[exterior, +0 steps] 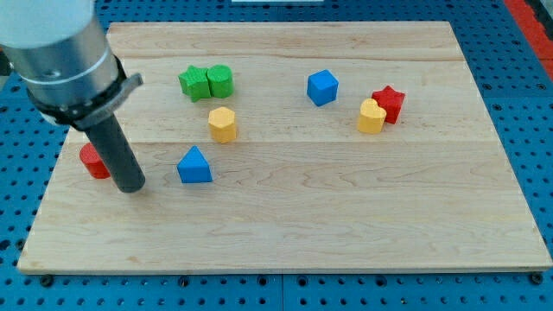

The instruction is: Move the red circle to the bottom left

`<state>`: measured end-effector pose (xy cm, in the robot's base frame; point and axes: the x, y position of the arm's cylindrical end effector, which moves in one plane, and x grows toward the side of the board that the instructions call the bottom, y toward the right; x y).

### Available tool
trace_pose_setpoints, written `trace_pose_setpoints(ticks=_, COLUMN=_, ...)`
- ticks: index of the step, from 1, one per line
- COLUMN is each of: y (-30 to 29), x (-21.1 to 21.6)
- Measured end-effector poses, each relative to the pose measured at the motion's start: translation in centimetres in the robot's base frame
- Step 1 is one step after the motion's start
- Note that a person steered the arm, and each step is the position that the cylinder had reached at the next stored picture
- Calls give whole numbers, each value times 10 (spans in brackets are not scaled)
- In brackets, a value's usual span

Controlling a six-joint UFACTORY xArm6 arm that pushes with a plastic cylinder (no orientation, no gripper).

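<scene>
The red circle (pixel 92 161) lies near the board's left edge, partly hidden behind my rod. My tip (pixel 131 186) rests on the board just right of and slightly below the red circle, touching or nearly touching it. A blue triangle (pixel 194 166) lies a short way to the tip's right.
A yellow hexagon (pixel 223 124) sits above the blue triangle. Two green blocks (pixel 206 82) touch each other at upper middle. A blue cube (pixel 322 87), a yellow heart (pixel 371 117) and a red star (pixel 390 103) lie at the right. The wooden board (pixel 285 233) sits on a blue pegboard.
</scene>
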<state>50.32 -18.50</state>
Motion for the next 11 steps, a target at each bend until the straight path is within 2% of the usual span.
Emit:
trace_pose_setpoints(ticks=1, y=5, x=-33)
trace_pose_setpoints(ticks=3, y=-2, x=-55)
trace_pose_setpoints(ticks=4, y=-18, x=-51)
trace_pose_setpoints(ticks=6, y=-87, x=-56)
trace_pose_setpoints(ticks=7, y=-85, x=-57)
trace_pose_setpoints(ticks=8, y=-90, x=-39)
trace_pose_setpoints(ticks=9, y=-61, x=-4)
trace_pose_setpoints(ticks=10, y=-55, x=-34)
trace_pose_setpoints(ticks=11, y=-11, x=-4)
